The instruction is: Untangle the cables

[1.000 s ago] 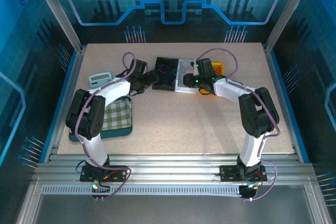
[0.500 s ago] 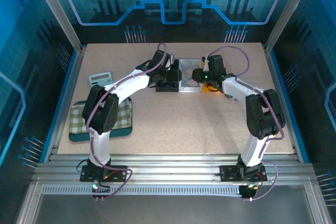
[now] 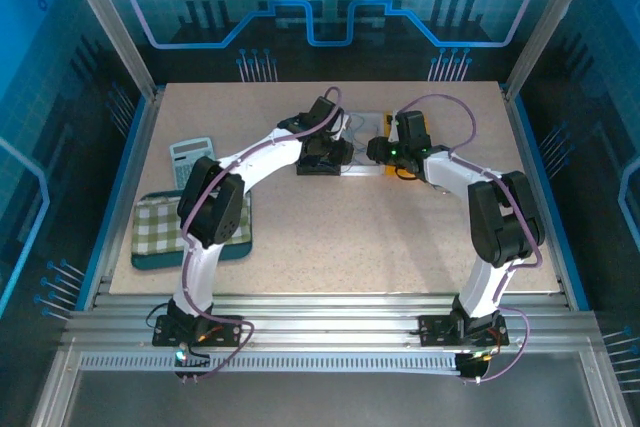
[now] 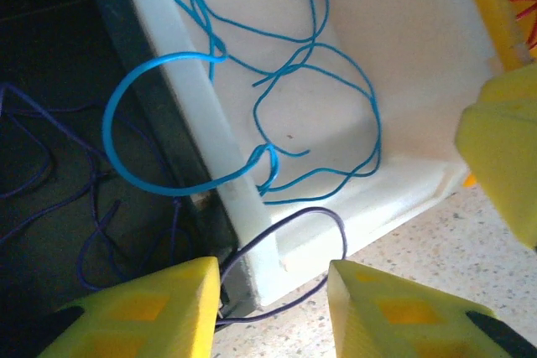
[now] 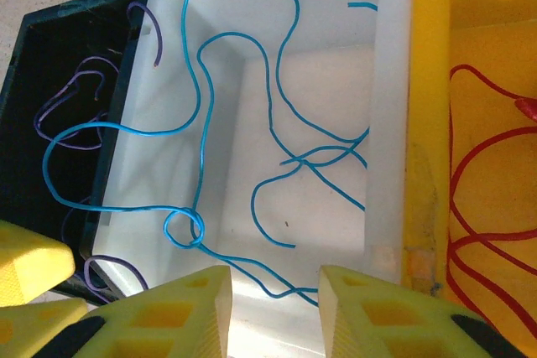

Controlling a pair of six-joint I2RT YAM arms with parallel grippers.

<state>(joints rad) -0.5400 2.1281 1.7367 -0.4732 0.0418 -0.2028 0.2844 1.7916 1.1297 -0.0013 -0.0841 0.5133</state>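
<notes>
At the upper middle of the top view, on the worktop (image 3: 330,237), three bins in a row, with both arms bent inward over them. Left to right in the right wrist view: black bin (image 5: 84,10), white bin (image 5: 390,123), yellow bin (image 5: 428,123), walls touching.

Inside the white bin, blue cable (image 5: 277,123) in loose overlapping loops across the floor. One wide blue loop out over the left wall and into the black bin, with a small tight curl right at that wall, lower left of the right wrist view. Purple cable (image 5: 67,106) on the black bin's floor, in dim tangled curves. One purple end up by the white bin's upper-left rim, another strand arching over the white bin's near corner, low centre in the left wrist view. Red cable (image 5: 470,165) in the yellow bin, several curves along the right edge of the frame.

Left claw (image 4: 270,291) at the bottom of its view, fingers apart, gripping nothing, above the seam between black and white bins. Purple strand passing under the gap, not pinched. Right claw (image 5: 273,291) likewise partly open and empty, over the white bin's near edge.

At the left of the top view, well apart from the bins: calculator (image 3: 192,154), and below it a checked cloth (image 3: 160,227) on a tray (image 3: 190,261).
</notes>
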